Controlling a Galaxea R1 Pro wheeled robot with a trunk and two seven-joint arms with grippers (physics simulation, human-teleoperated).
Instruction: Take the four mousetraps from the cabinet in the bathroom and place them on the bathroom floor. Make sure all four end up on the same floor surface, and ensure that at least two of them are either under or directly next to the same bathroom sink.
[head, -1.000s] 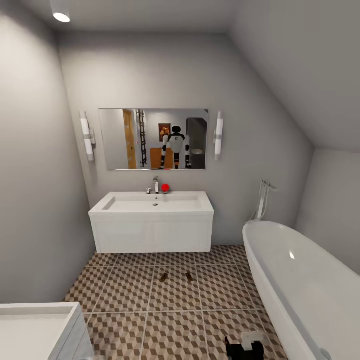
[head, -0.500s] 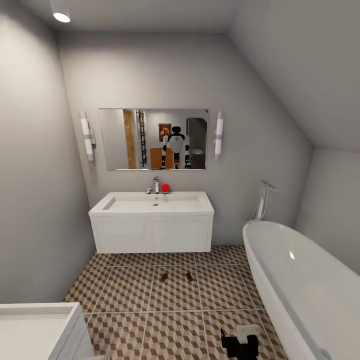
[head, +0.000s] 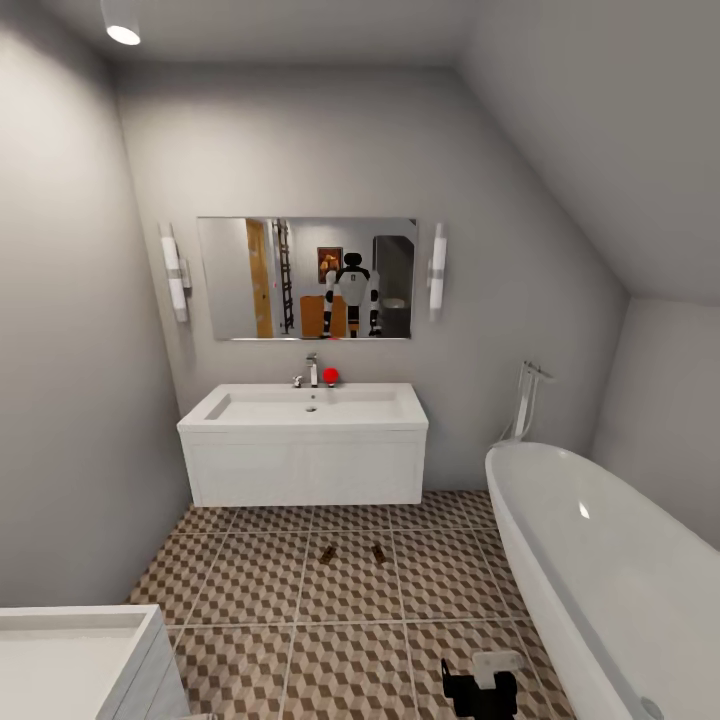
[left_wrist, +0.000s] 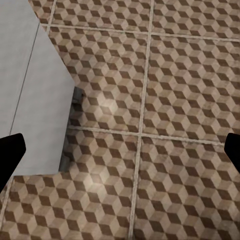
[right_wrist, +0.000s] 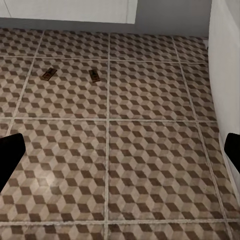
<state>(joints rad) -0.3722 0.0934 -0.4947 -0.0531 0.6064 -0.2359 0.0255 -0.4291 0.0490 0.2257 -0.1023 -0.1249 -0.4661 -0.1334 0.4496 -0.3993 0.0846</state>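
- Nothing in the room is shifting between the earlier head views and now; only the right gripper (head: 483, 688), at the lower edge of the head view, is sitting slightly higher than 1 second ago and matching the picture from half a second ago.
- Spreading across all 3 views is the bathroom floor (head: 350, 660), its cube-patterned tiles lying between the white bathtub (head: 600, 570) on the right and a white unit (head: 70, 660) in the near left corner.
- Standing against the far wall in the head view is the sink (head: 303, 410), with a chrome tap (head: 312, 371) and a small red object (head: 330, 376) beside it, under a mirror (head: 306, 278) reflecting the robot.
- Showing as 2 tiny dark specks in the head view, the 2 mousetraps (head: 327, 554) are lying on the tiles just in front of the sink; the right wrist view is giving them as tan rectangles (right_wrist: 49, 73) near each other.
- Right gripper's fingers (right_wrist: 10, 150) are spreading wide and holding nothing, with the mousetraps well ahead of the tips.
- Left gripper (left_wrist: 120, 150) is likewise spreading wide and empty over bare tiles, beside a grey-white corner (left_wrist: 35, 100).
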